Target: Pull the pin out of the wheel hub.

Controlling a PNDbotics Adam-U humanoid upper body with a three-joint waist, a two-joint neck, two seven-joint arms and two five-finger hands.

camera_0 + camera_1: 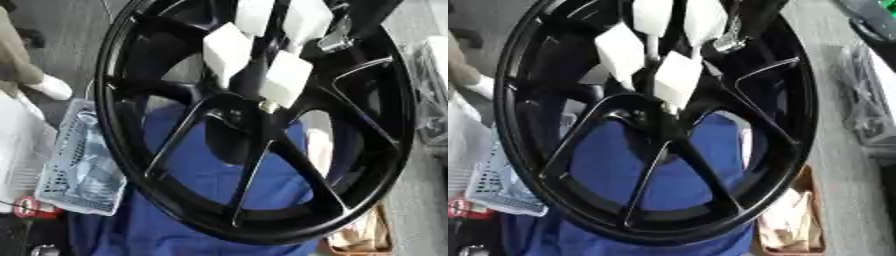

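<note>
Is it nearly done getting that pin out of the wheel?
Not yet, it seems. Done: nothing visibly. A small brass-coloured piece, likely the pin, sits at the middle of the black wheel. In hand: the right hand is right at that spot; whether it grips the pin I cannot tell. Left: pulling the pin out.

Glossy black spoked wheel hub [254,165] tilted on blue cloth, small pale pin [268,106] at its centre.
</note>
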